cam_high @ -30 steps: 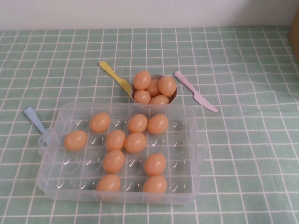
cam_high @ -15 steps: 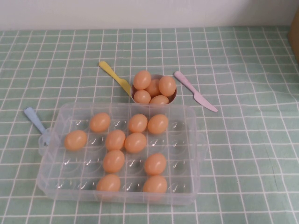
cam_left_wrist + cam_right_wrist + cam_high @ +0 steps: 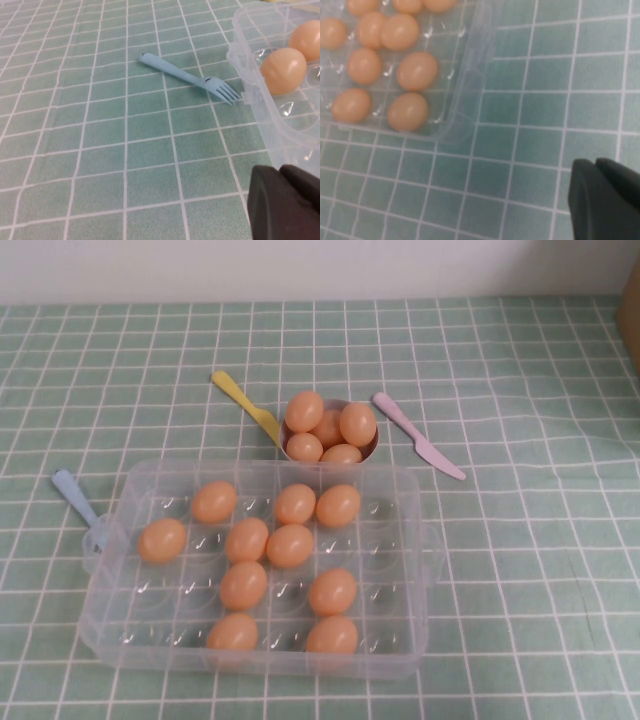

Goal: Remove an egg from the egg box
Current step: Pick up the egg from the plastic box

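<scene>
The egg box, a clear plastic tray with dimpled rows, lies on the bench near its front edge. Ten eggs sit in its dimples, none lifted out. Just behind the box stands a small round bowl heaped with five more eggs. A yellow utensil lies left of the bowl, a pink knife to its right, and a blue fork beside the box's left wall. The right end effector hangs above bare cloth right of the box, fully closed and empty. The left end effector hovers near the fork; it is fully closed too.
</scene>
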